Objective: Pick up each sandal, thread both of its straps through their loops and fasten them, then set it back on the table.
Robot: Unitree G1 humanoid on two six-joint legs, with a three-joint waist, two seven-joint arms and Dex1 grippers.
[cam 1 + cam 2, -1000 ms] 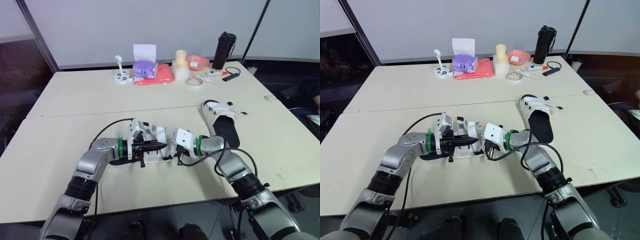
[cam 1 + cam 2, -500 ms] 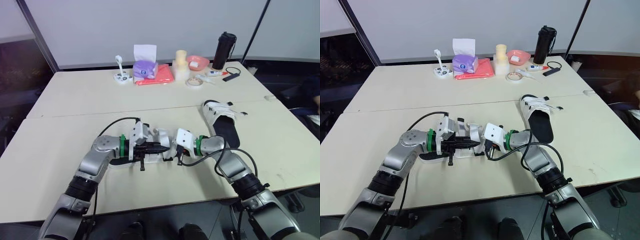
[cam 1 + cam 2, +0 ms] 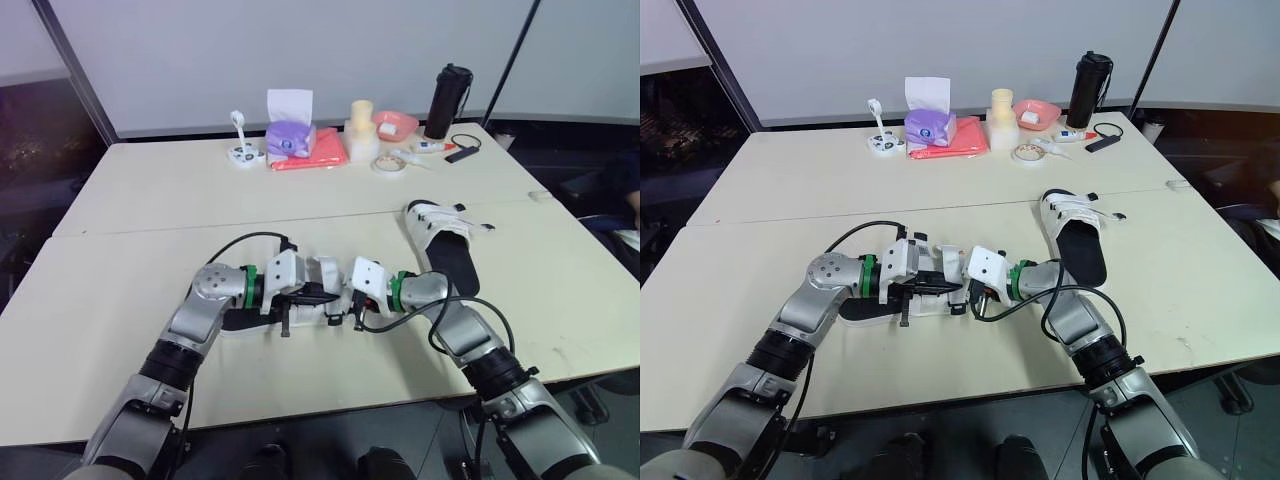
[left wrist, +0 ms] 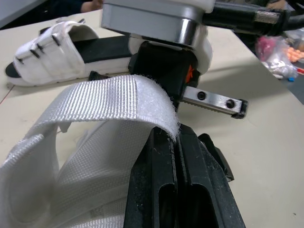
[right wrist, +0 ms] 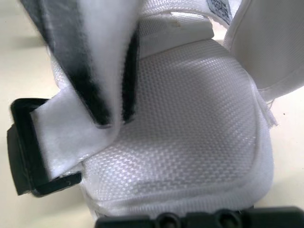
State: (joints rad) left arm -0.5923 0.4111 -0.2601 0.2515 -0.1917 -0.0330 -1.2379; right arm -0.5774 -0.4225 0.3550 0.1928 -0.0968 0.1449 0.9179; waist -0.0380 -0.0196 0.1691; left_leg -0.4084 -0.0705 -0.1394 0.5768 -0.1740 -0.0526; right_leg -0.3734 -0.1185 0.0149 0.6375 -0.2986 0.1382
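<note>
Two sandals [image 3: 445, 250] [image 3: 325, 270] (both white-strapped), one black flask [image 3: 449, 100], one tissue box [image 3: 290, 135].

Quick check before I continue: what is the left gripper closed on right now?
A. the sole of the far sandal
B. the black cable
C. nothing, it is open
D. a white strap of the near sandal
D: in the left wrist view the left gripper has its two fingers shut together, pinching the end of the white strap.
</note>
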